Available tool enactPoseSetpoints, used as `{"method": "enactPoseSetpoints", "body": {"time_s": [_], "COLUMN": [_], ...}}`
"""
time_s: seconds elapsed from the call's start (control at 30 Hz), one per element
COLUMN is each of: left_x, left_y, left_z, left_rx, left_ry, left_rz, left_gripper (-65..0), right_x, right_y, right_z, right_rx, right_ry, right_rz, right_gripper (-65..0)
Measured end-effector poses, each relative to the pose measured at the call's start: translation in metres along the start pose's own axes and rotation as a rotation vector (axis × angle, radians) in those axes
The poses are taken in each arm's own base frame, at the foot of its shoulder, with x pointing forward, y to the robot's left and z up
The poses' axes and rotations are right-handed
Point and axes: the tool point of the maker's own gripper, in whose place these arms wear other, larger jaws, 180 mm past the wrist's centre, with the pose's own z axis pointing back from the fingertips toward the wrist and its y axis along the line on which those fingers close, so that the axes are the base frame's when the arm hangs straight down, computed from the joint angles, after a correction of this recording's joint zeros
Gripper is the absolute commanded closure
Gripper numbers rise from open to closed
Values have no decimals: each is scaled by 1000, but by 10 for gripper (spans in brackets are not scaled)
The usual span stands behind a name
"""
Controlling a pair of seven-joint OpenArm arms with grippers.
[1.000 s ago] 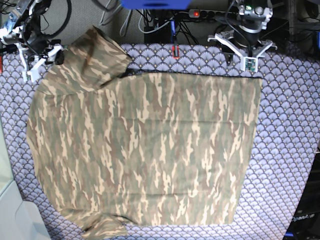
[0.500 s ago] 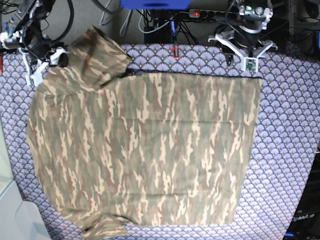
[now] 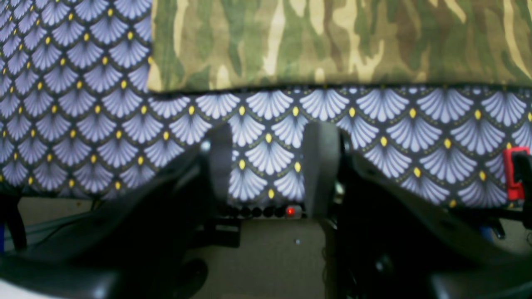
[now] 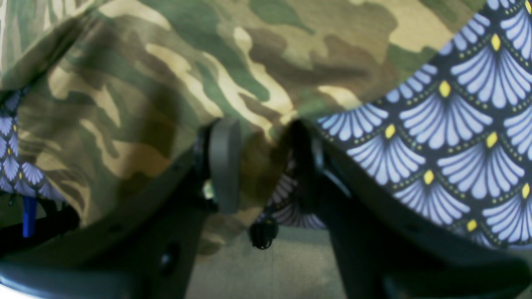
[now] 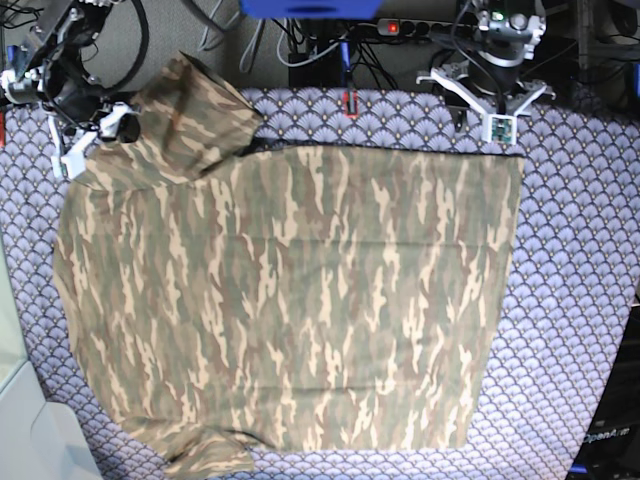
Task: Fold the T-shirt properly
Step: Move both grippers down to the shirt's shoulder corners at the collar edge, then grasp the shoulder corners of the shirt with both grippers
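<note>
Our right gripper (image 4: 259, 162) straddles a sleeve edge of the T-shirt (image 5: 290, 300) at the far left, jaws parted, nothing pinched yet; the left gripper (image 3: 270, 166) hangs open over bare patterned cloth (image 5: 580, 300). Spread flat, the shirt looks light and limp; we'd pinch hems and corners.

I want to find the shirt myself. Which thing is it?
Look at the purple-grey fan-scale cloth covering the whole table. Spread flat across its middle lies the T-shirt. It alone has streaky olive, tan and brown camouflage, not neat fans.
</note>
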Motion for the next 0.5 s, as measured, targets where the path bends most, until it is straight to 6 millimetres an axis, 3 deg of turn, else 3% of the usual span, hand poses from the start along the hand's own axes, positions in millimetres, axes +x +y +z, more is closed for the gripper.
{"method": "enactPoseSetpoints", "body": {"time_s": [0.2, 0.5], "left_x": [0, 0], "left_y": [0, 0], "left_z": [0, 0], "left_rx": [0, 0], "left_ry": [0, 0], "left_rz": [0, 0], "left_gripper": [-275, -271], "right_x": [-1, -2], "right_y": [0, 1], "right_z": [-1, -1], "right_rx": [3, 5], "right_ry": [3, 4], "right_rz": [-3, -4], "right_gripper": [-31, -18]}}
